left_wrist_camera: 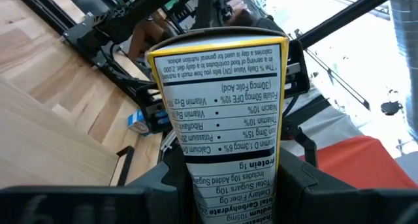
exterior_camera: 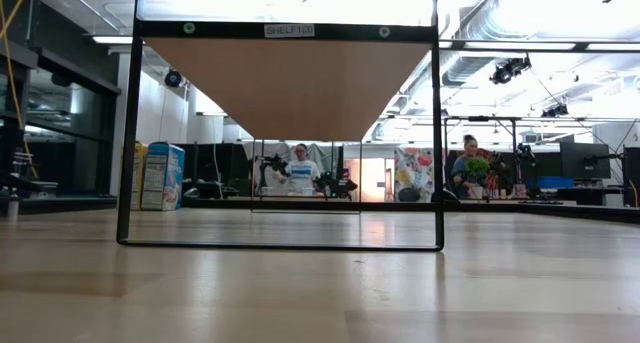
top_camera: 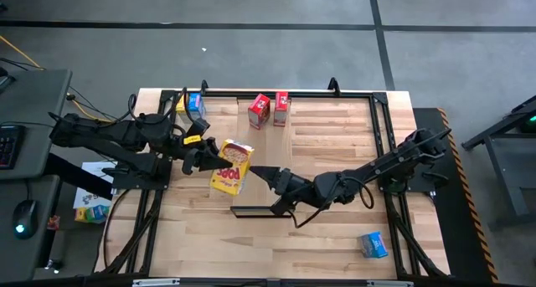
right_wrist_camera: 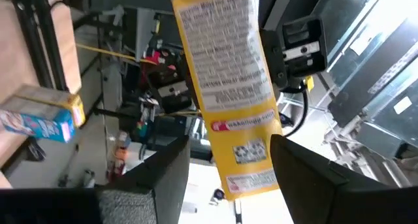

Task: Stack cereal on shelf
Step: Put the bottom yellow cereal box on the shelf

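Nearest the front edge of the wooden table point(top_camera: 335, 145), toward its right corner, a blue cereal box point(top_camera: 374, 244) lies alone on its side, well apart from both arms.

Farther in, near the table's middle, the two arms meet at a yellow cereal box point(top_camera: 233, 166) held tilted above the boards. The left gripper point(top_camera: 213, 157) comes in from the left and has its fingers closed on the box's broad faces. In the left wrist view the nutrition panel rises straight out from between the two dark fingers point(left_wrist_camera: 157, 191). The right gripper point(top_camera: 254, 171) reaches in from the right to the box's other end. In the right wrist view its fingers point(right_wrist_camera: 163, 175) stand apart on either side of the box, with a clear gap on one side, so it brackets the box without clamping it.

Along the back edge, two red cereal boxes point(top_camera: 270, 110) stand upright just beside each other. Toward the back left corner, another blue box point(top_camera: 196, 105) stands next to a second yellow box point(top_camera: 179, 104).

In the low view the shelf point(exterior_camera: 290, 88) is a pale board carried high in a black frame point(exterior_camera: 128, 133). It shows only from underneath, so what is on top of it cannot be told.

Beyond the table, two people point(exterior_camera: 298, 168) are in the room behind.
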Controlling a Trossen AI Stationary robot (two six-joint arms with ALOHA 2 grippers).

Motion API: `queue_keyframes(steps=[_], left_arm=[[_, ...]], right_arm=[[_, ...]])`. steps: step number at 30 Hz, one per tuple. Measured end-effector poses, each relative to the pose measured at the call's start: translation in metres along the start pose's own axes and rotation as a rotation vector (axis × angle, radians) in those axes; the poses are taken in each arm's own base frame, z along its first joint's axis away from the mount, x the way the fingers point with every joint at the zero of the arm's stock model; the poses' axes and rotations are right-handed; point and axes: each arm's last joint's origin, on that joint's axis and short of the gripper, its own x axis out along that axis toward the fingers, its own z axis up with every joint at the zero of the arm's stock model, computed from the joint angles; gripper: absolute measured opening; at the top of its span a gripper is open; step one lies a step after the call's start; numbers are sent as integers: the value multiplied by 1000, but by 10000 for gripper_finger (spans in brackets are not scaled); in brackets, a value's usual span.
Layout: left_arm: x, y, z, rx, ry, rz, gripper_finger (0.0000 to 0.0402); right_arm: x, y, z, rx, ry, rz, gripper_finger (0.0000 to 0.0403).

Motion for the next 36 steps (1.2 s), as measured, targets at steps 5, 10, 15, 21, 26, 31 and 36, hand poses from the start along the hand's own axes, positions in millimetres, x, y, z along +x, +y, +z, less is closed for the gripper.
queue_keyframes(steps=[5, 10, 15, 21, 26, 31, 36], left_arm=[[0, 0, 0, 7, -6, 4, 120], [0, 0, 0, 7, -6, 5, 120], [0, 0, 0, 8, -6, 6, 120], [0, 0, 0, 14, -6, 7, 120], [0, 0, 0, 13, -6, 8, 120], [0, 0, 0, 13, -8, 9, 120], [0, 1, 0, 12, -9, 11, 120]], right_arm=[[0, 0, 1, 3, -28, -10, 205], [0, 1, 1, 1, -42, -7, 205], [0, 1, 1, 10, -32, 1, 205], [0, 1, -1, 7, 36, 16, 225], [0, -1, -2, 11, 40, 5, 305], [2, -1, -1, 6, -30, -20, 390], [2, 1, -1, 141, -34, -5, 380]])
